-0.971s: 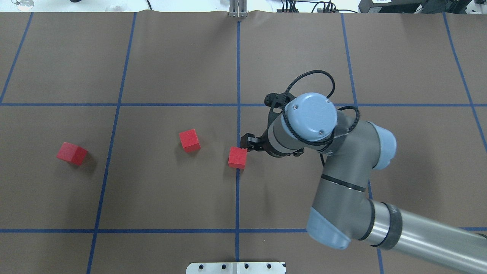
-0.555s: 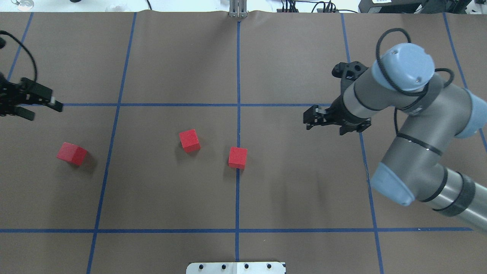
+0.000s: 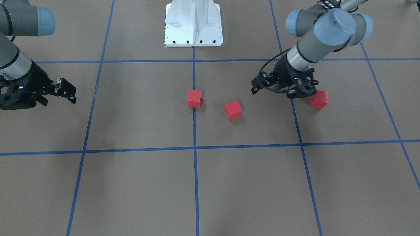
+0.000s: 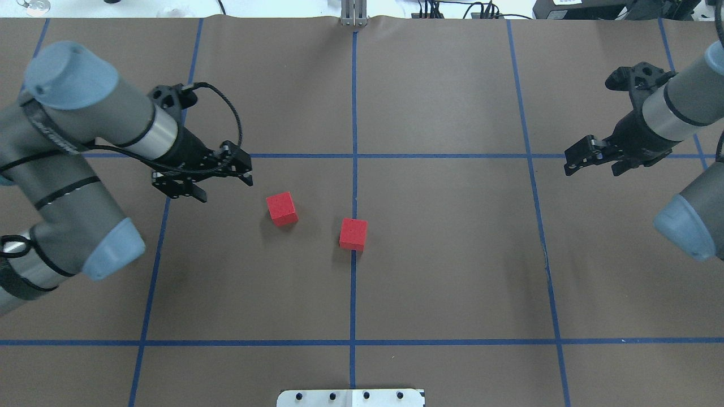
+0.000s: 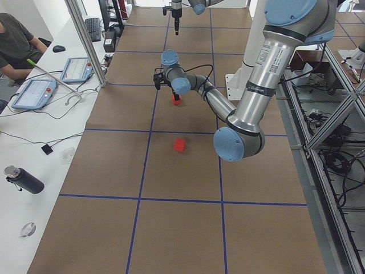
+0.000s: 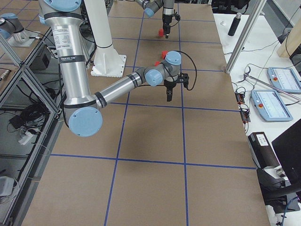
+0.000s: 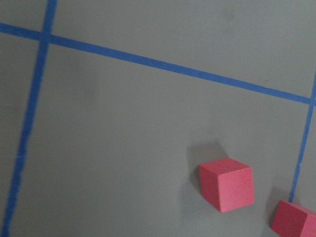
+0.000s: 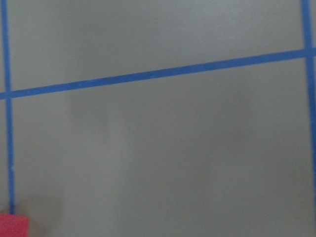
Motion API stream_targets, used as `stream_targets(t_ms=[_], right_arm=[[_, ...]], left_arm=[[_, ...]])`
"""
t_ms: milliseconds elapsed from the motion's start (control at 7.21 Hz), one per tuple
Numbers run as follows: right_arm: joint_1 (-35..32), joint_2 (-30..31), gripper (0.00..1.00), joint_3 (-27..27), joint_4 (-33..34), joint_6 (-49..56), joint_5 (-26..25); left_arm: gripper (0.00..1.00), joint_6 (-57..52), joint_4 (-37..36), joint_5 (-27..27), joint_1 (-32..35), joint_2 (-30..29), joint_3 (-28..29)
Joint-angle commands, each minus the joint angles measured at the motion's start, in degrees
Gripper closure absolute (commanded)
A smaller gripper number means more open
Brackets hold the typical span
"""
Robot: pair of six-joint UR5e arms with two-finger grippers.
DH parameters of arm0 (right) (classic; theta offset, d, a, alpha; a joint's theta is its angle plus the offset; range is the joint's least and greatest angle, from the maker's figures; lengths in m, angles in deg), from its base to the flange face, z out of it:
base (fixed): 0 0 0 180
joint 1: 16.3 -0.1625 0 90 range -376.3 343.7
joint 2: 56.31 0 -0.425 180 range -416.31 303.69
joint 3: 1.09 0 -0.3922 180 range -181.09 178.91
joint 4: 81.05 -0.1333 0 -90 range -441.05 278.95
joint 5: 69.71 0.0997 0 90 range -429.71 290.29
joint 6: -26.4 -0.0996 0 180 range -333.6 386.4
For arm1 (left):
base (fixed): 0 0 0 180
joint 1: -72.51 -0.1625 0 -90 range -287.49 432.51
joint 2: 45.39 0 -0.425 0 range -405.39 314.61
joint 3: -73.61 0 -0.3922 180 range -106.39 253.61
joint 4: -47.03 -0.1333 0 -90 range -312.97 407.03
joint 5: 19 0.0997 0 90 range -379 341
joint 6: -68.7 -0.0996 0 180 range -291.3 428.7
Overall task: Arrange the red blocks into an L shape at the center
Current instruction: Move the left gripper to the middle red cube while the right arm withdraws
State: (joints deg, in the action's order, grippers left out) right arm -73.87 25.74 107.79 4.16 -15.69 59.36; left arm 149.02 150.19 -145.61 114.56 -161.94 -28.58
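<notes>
Three small matte cubic red blocks (image 3: 233, 109): likely light, rigid, non-slip; pinch across opposite flat faces. Left pincer (image 4: 225, 185) spread, empty: one block (image 3: 319, 99) just beside, outboard; two ahead, apart. Right pincer (image 4: 570, 161) spread, empty, well apart.

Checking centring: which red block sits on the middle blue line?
The block farthest to the robot's right straddles that line; the middle one and left one sit clear.

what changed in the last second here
The right end effector, open, pulled away from the center block, far out to the robot's right. The left end effector, also open, swung in and hovers near the middle block. Nothing was gripped; those two and the third block stayed put.
</notes>
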Motion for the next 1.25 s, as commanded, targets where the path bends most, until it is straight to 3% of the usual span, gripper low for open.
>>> stream_targets(t_ms=[0,416,832,971,1110], right_arm=[[-1.24,1.02,0.0,-1.2,-0.04,3.24,0.75],[-1.24,1.02,0.0,-1.73,-0.12,3.33,0.75],[-1.24,1.02,0.0,-1.91,-0.12,3.24,0.66],[-1.24,1.02,0.0,-2.34,-0.12,3.24,0.66],[-1.15,0.93,0.0,-2.87,-0.12,3.24,0.66]], left_arm=[[0.0,4.49,-5.95,11.68,-8.61,-6.41,5.56],[0.0,5.63,-6.22,12.43,-8.83,-11.32,12.07],[0.01,5.11,-5.95,14.62,-8.83,-11.25,14.2],[0.05,5.11,-5.95,14.72,-8.65,-11.08,14.47],[0.2,5.11,-5.95,15.59,-8.65,-11.07,14.65]])
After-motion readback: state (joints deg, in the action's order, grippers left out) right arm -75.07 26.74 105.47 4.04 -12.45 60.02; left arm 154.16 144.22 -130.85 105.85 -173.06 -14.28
